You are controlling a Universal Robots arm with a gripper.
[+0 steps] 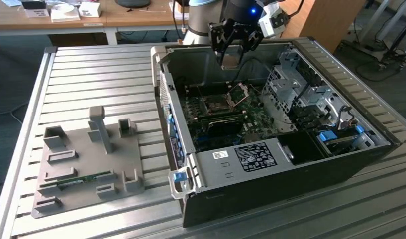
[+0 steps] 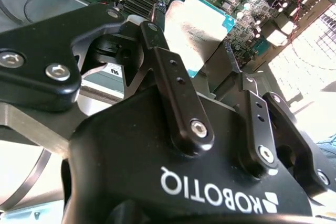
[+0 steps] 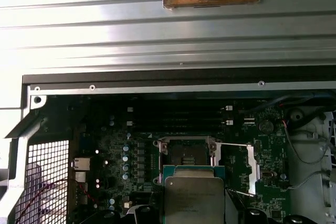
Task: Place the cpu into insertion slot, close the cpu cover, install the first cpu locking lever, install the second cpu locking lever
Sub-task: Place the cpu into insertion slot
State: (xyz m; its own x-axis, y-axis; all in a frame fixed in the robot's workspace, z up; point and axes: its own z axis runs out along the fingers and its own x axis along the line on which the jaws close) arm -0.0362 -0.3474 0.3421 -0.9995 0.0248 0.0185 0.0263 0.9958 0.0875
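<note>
I am on the first step. My gripper (image 1: 233,49) is clamped on the cpu (image 2: 202,27), pinching it by two opposite edges. I hang above the open computer case (image 1: 269,174) on the counter (image 1: 103,74), with the cpu in the air, well clear of the motherboard (image 1: 220,122). In the first wrist view the insertion slot (image 3: 186,156) lies bare just past the cpu's edge. The cpu cover (image 3: 253,166) stands swung up on its hinge beside the slot, so nothing is seated or closed yet. As I judge it, seating the cpu calls for squaring its edges to the slot's rim, centring over it, and a level, gentle descent that keeps clear of the raised cover.
</note>
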